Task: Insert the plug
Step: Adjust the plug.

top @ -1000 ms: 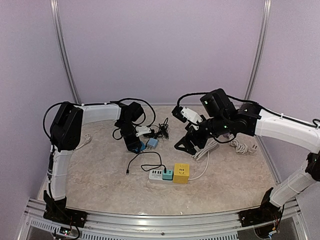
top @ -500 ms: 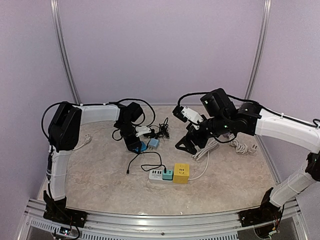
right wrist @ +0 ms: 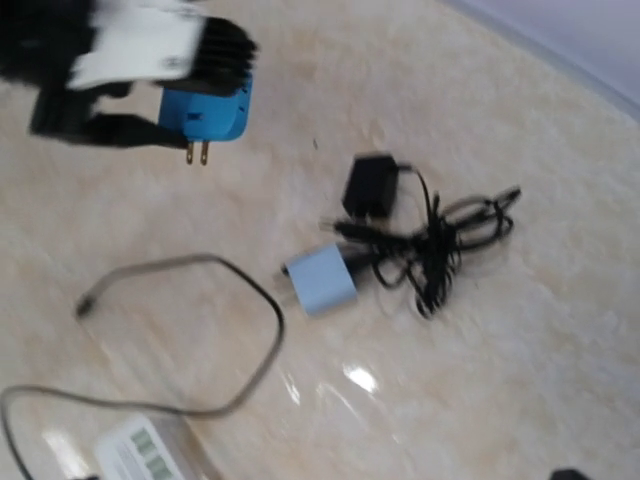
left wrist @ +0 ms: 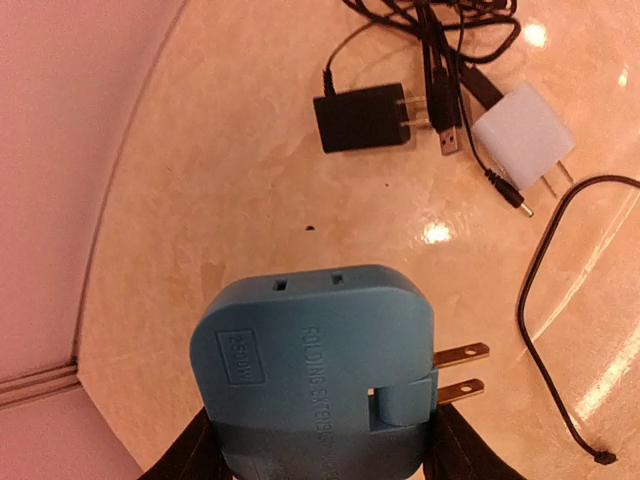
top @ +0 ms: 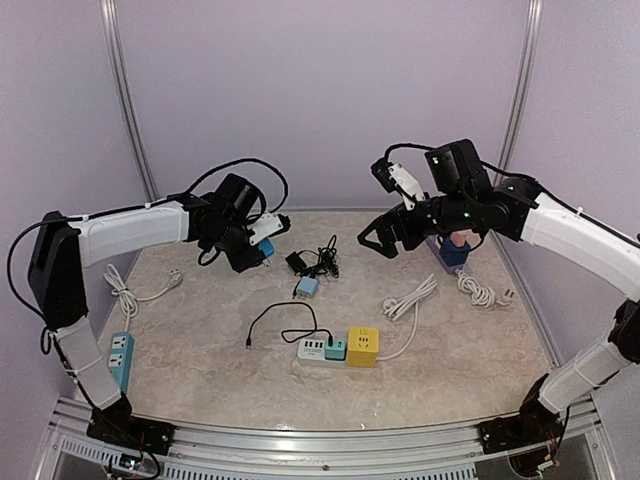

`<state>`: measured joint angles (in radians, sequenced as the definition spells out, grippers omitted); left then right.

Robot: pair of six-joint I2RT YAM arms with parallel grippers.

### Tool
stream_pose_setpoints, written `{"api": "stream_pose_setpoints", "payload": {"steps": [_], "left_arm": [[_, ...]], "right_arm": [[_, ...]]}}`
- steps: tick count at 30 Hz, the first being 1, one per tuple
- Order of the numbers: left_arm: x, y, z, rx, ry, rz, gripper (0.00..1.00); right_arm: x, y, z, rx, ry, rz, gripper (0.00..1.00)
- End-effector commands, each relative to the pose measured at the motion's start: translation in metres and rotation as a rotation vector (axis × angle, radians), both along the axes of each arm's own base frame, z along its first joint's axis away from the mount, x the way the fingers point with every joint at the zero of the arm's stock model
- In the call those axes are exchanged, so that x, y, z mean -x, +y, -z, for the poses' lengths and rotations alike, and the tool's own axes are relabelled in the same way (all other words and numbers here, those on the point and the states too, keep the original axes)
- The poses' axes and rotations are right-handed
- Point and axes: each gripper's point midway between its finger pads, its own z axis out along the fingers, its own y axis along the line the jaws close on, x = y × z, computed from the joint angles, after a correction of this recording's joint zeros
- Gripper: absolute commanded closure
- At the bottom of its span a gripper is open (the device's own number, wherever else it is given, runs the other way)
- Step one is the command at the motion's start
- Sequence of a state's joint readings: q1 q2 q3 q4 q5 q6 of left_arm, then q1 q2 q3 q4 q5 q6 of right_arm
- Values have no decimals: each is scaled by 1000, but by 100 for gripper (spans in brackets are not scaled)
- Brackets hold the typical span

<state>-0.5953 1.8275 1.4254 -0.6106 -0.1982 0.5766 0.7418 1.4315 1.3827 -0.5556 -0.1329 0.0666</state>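
My left gripper (top: 256,251) is shut on a blue folding plug adapter (top: 266,246) and holds it above the table at the back left. In the left wrist view the adapter (left wrist: 318,365) fills the lower middle, with its two brass prongs (left wrist: 455,371) pointing right and a black finger at each side. My right gripper (top: 378,241) hangs open and empty above the table's back right. A white power strip (top: 312,348) with a teal block and a yellow cube socket (top: 362,346) lies at the front centre.
A light-blue charger (top: 307,286) and a black adapter (top: 297,262) with tangled black cables lie mid-table. A white corded plug (top: 410,297) lies right of centre. A blue block (top: 452,256) is at the back right. A teal strip (top: 120,357) lies by the left edge.
My left gripper has lifted the blue adapter off the table and carried it up and back-left. My right arm has risen and drawn back to the right.
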Motion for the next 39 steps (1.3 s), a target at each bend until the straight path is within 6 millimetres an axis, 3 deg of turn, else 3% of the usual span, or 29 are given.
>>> {"api": "stream_pose_setpoints", "payload": {"steps": [1,5,8,15,22,28,33,37,38,39], "left_arm": [[16,-36,-87,41,-287,132,100],[47,-67,-121,67,-383,262,100],[67,-89,-135,74,-435,343,100],[93,-116,-146,84,-473,463,100],[106,-132,-154,100,-502,519,100],[108,-133,-155,97,-507,531,100],[110,-134,-155,98,-513,536,100],[109,-132,-161,114,-531,510,99],[108,-130,-163,127,-534,488,83],[107,-128,-166,144,-534,466,60]], "right_arm": [[-7,16,-20,-111,46,5,6],[-6,42,-24,-209,120,-63,15],[-4,61,-23,-286,176,-122,19],[7,83,-23,-374,246,-223,23],[2,94,-2,-370,303,-209,33],[6,104,-1,-376,328,-249,54],[16,109,4,-374,364,-299,100],[25,102,3,-350,350,-328,100],[26,98,1,-342,332,-324,100],[27,93,-2,-334,310,-320,100]]}}
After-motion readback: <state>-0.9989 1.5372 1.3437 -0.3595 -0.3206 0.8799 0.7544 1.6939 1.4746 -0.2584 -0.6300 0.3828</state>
